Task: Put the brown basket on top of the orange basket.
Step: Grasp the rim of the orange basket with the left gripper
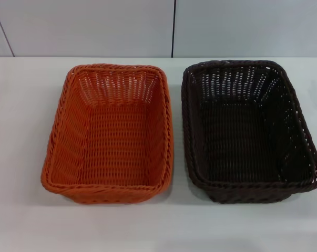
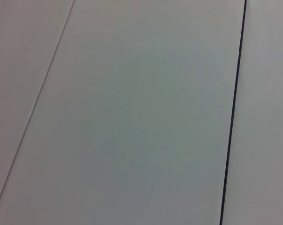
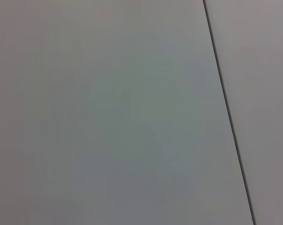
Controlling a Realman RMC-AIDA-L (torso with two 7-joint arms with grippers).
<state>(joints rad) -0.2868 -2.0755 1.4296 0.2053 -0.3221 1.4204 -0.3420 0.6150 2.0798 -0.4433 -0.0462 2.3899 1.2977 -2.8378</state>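
With neither gripper in view, the rectangular dark brown woven basket (image 1: 250, 131) sat untouched beside the rectangular bright orange woven basket (image 1: 112, 134), whose sloping sides could let it settle crooked.

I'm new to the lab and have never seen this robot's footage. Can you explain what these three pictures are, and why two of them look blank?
The robot has two arms with grippers and three cameras. The head view looks down at a white table. On it sit two empty woven baskets side by side, not touching: the orange basket on the robot's left and the brown basket on its right. The other two pictures come from cameras on each wrist. They show only pale panels with a dark seam, so the arms appear to be parked away from the table. No gripper shows in any picture, and nothing is held. The brown basket is not yet on the orange one.
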